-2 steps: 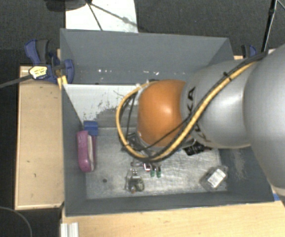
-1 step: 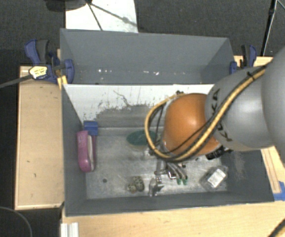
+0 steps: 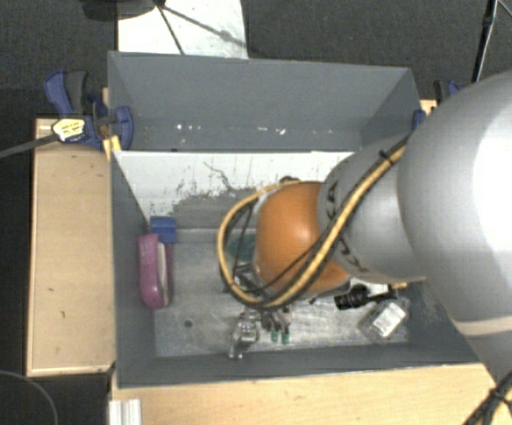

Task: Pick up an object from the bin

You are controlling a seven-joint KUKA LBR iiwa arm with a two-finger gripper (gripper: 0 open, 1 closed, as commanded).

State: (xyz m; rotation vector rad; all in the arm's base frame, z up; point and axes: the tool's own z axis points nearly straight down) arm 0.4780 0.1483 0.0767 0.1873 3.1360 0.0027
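Gripper (image 3: 258,330) low by the front wall of the bin (image 3: 256,104), open or closed impossible to tell; 1 white block (image 3: 385,319) nearby, 1 purple case (image 3: 152,271) against the view's left wall.

In the bin (image 3: 256,104), left, a block (image 3: 162,229) lies behind a bar (image 3: 153,271).

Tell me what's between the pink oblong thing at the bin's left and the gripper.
Nothing: in the camera view, only bare grey bin floor separates the pink oblong thing from the gripper.
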